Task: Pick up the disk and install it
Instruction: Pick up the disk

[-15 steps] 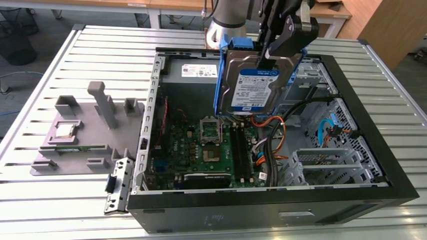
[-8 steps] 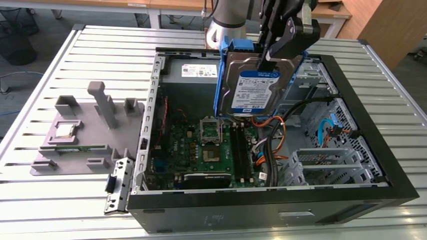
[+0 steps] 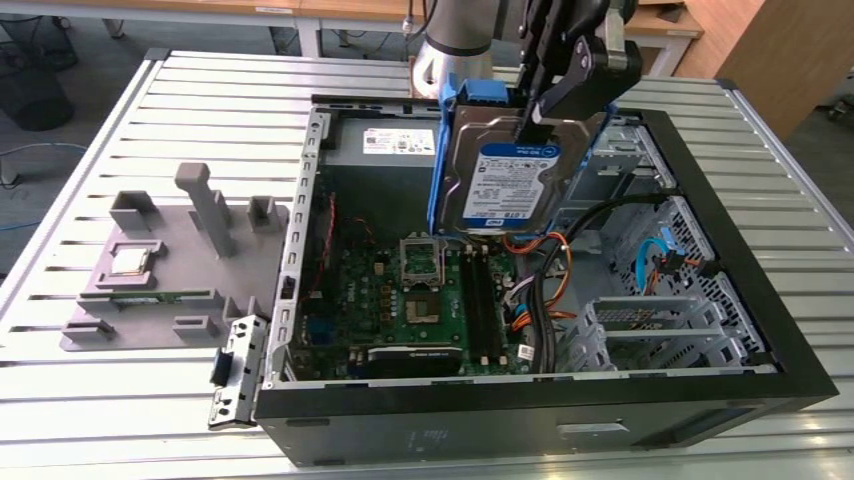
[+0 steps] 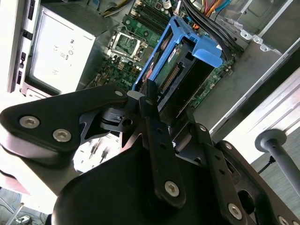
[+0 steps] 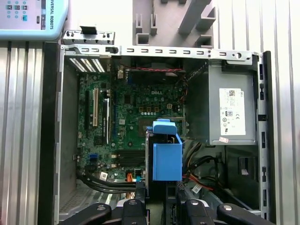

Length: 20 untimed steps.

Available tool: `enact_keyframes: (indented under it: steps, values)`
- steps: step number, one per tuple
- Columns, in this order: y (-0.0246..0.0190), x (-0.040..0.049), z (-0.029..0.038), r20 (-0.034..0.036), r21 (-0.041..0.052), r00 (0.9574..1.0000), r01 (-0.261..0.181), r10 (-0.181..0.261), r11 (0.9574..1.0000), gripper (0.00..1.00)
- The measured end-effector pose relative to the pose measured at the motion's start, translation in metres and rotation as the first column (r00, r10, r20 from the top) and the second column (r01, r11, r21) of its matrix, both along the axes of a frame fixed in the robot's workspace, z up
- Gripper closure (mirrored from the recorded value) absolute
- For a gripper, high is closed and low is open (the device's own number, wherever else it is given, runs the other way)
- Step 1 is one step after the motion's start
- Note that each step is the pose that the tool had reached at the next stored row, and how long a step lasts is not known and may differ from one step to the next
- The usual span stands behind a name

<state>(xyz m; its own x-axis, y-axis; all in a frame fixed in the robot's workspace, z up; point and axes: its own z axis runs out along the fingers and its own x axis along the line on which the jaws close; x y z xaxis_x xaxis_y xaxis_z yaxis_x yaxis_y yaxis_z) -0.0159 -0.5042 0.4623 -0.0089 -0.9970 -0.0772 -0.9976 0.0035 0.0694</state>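
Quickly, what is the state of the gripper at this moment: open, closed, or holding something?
Gripper: closed on the disk, holding it in the air above the open computer case.

The disk (image 3: 507, 178) — silver body, blue-and-white label, blue bracket — hangs upright, clear of contact, above the open computer case (image 3: 534, 405).

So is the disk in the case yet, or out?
Out. The hand grips the disk, holding it upright on edge above the open computer case, over the motherboard, not seated in any bay.
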Motion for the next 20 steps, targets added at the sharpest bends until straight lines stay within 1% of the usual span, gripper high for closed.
enact_keyframes:
  steps: [9, 20]
  values:
    - [-0.0071, 0.0, 0.0, 0.0, 0.0, 1.0, 0.0, 0.0, 1.0, 0.65]
    - [-0.0143, 0.0, 0.0, 0.0, 0.0, 1.0, 0.0, 0.0, 1.0, 0.65]
